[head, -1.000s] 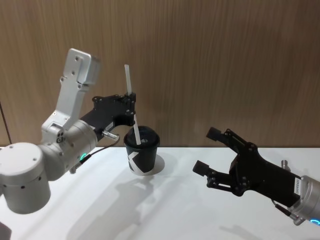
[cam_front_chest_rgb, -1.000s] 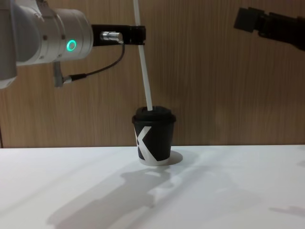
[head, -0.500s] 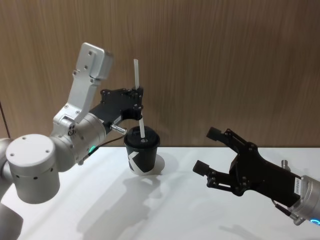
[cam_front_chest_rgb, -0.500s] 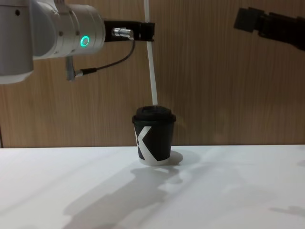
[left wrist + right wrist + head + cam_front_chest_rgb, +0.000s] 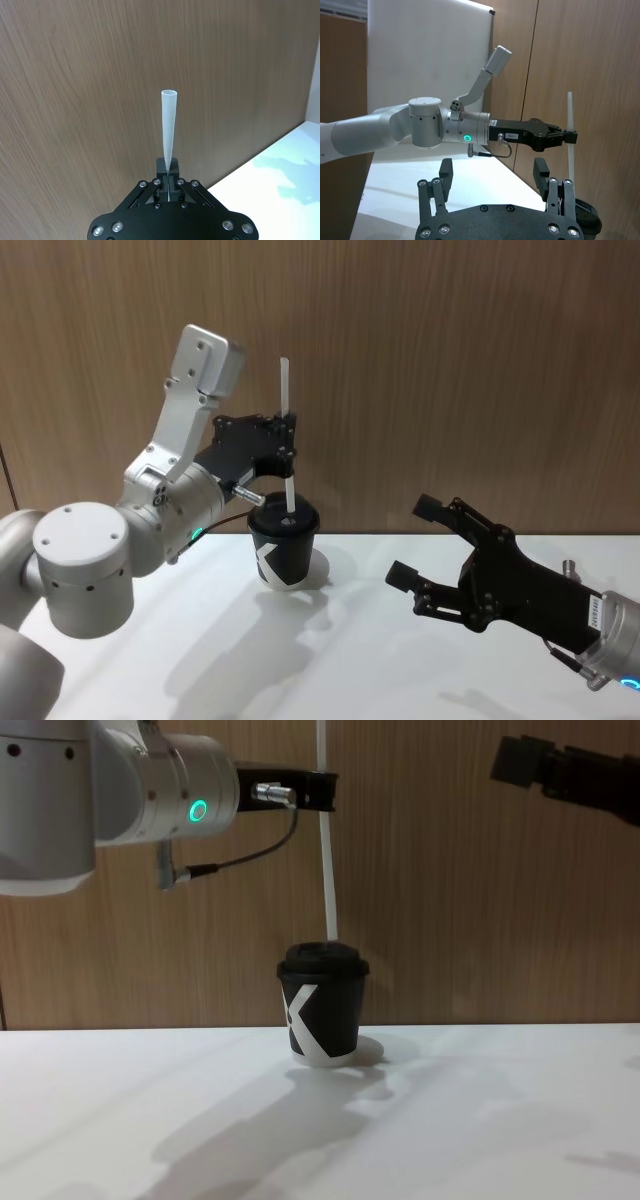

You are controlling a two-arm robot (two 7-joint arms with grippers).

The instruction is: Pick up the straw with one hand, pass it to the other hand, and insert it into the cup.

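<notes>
The straw stands nearly upright, its lower tip at the cup's lid, clamped in the left end effector. The right end effector hovers spread wide, holding nothing.

Translucent plastic straw, matt paper cup, wood-grain wall.

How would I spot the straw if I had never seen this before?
Start at the white table by the wooden wall and find the small black cup with a white X. Just above its lid, the left tool is shut on the straw, holding it almost upright. It is the only thin white stick; the arm and tool holding it are black or silver.
</notes>
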